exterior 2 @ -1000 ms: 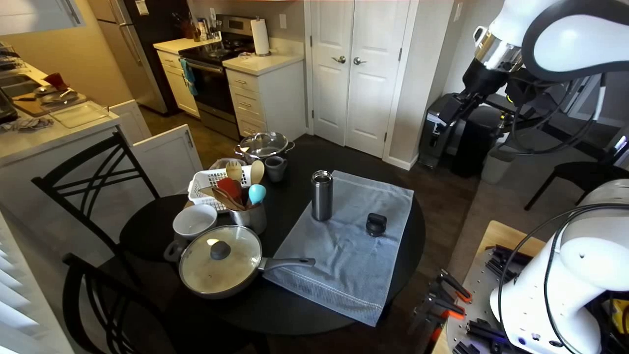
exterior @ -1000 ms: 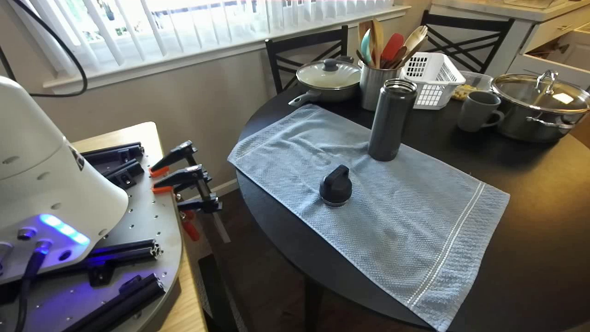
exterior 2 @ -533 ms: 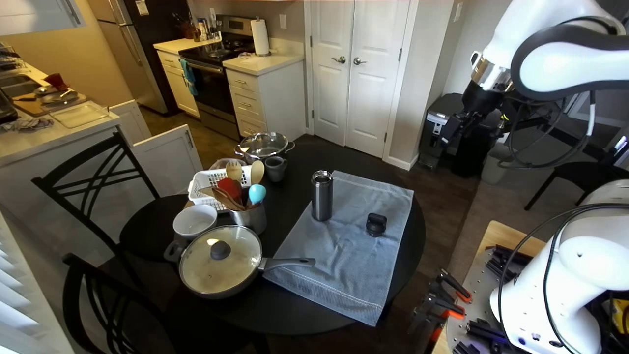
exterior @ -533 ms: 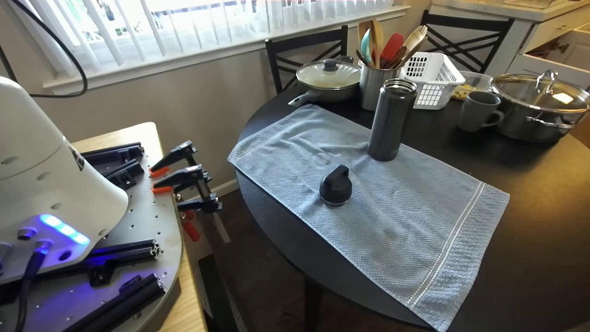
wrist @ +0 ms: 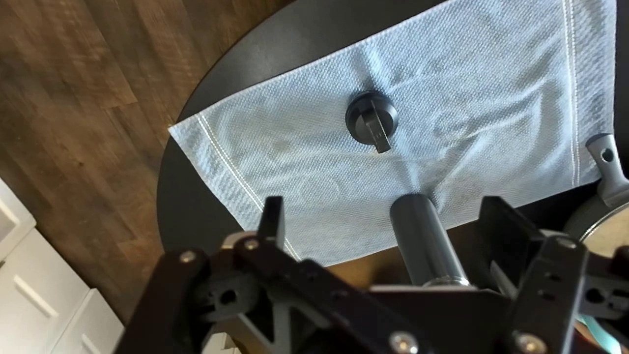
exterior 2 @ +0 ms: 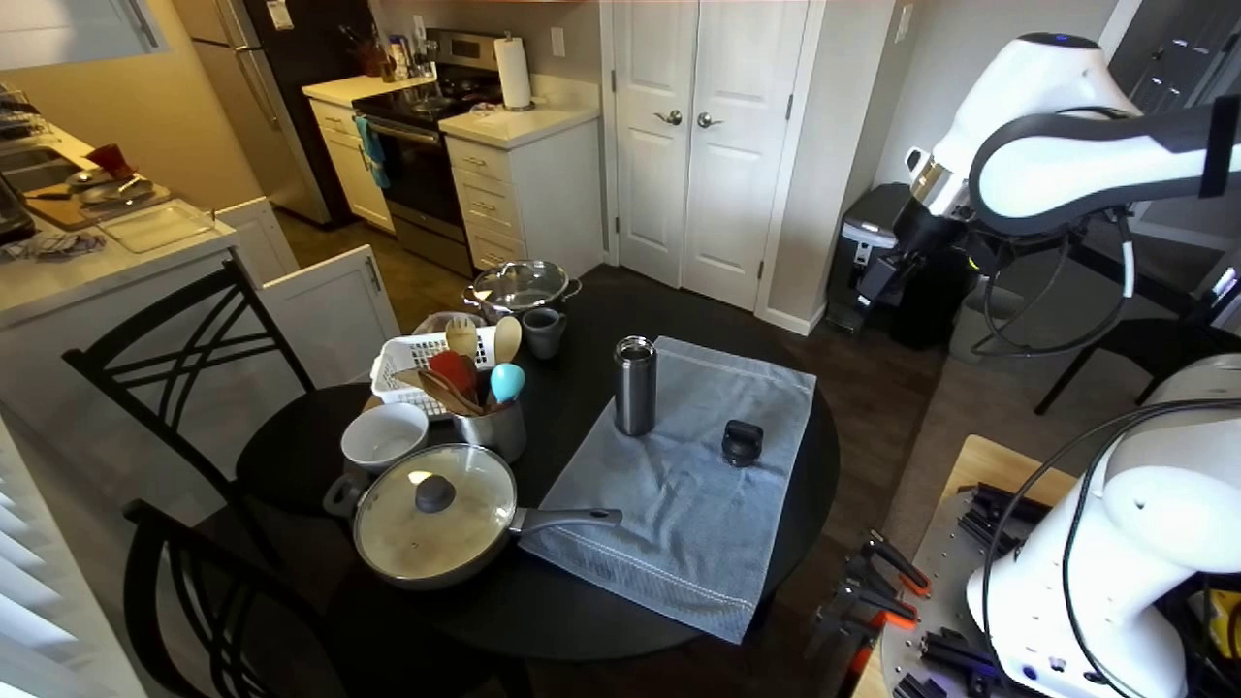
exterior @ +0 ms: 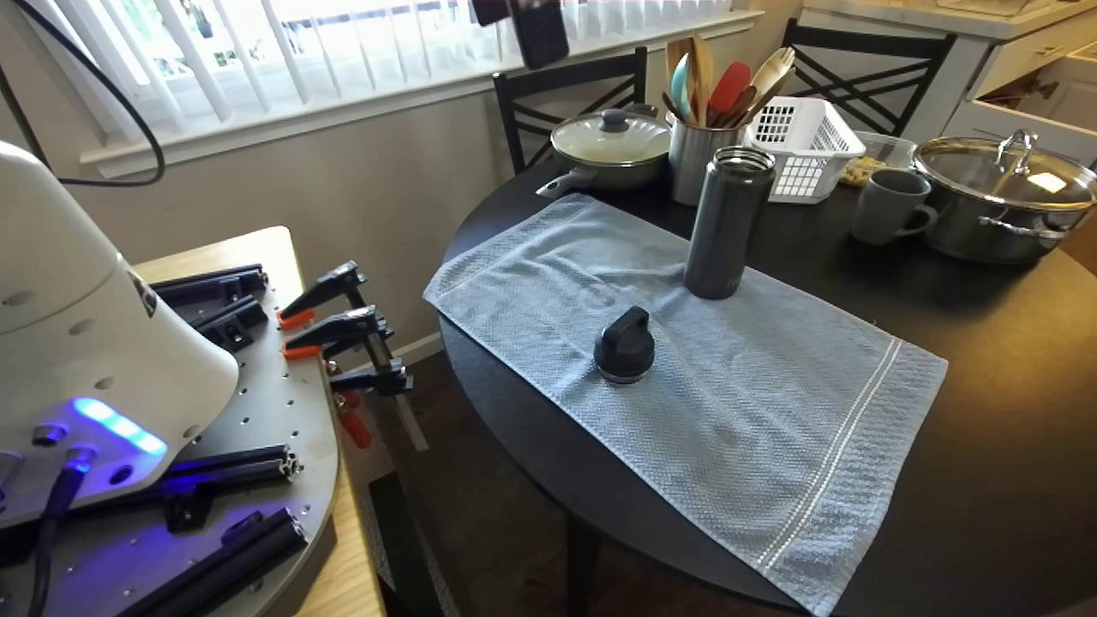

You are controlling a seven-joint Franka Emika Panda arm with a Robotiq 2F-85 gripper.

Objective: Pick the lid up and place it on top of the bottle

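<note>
The lid (exterior: 625, 347), a small black cap with a raised loop handle, sits upright on a blue-grey towel (exterior: 771, 411). The lid also shows in an exterior view (exterior 2: 742, 444) and in the wrist view (wrist: 372, 120). The bottle (exterior: 728, 231), tall and dark grey with an open mouth, stands upright on the towel near its edge; it shows in an exterior view (exterior 2: 636, 388) and the wrist view (wrist: 426, 241), its top partly hidden by the gripper. My gripper (wrist: 383, 201) is open and empty, high above the table; it also shows in an exterior view (exterior 2: 877, 281).
The round black table (exterior 2: 620, 620) also holds a lidded pan (exterior 2: 436, 543), utensil holder (exterior 2: 504, 431), white basket (exterior 2: 388, 373), white bowl (exterior 2: 383, 436), grey mug (exterior 2: 543, 333) and lidded pot (exterior 2: 524, 286). Clamps (exterior 2: 873, 582) sit at the robot's base.
The arm has come down and moved toward the table. The gripper's fingers now show at the top of an exterior view where they were out of sight. The lid and bottle have not moved.
</note>
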